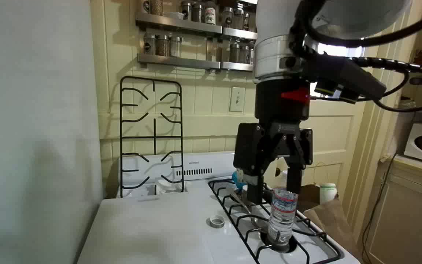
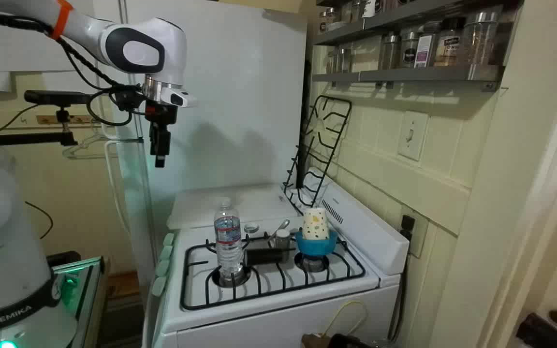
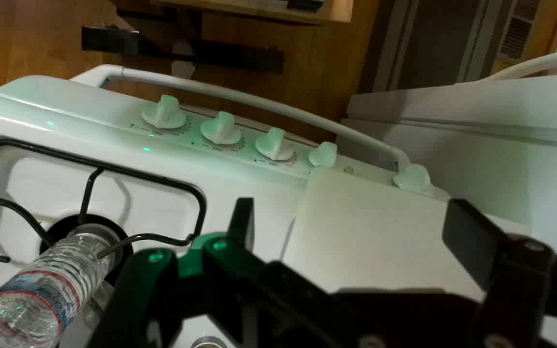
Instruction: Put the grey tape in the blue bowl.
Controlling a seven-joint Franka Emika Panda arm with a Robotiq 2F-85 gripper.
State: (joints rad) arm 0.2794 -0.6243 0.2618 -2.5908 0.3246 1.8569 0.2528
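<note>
The grey tape (image 1: 217, 224) is a small low ring lying flat on the white stovetop, left of the burner grate. It also shows in an exterior view (image 2: 251, 228) behind the bottle, and partly at the bottom edge of the wrist view (image 3: 209, 339). The blue bowl (image 2: 316, 245) sits on the grate's back burner with a patterned cup (image 2: 315, 222) standing in it. The bowl is mostly hidden behind my gripper in an exterior view (image 1: 236, 179) and out of the wrist view. My gripper (image 1: 275, 192) is open and empty, fingers pointing down, high above the stove's front, as an exterior view shows (image 2: 160, 162).
A clear water bottle (image 2: 228, 237) stands upright on the front burner. A black-handled item (image 2: 263, 256), a small jar (image 2: 282, 238) and a spoon (image 1: 241, 201) lie between bottle and bowl. A second grate (image 2: 324, 130) leans on the wall. A refrigerator (image 2: 240, 96) borders the stove.
</note>
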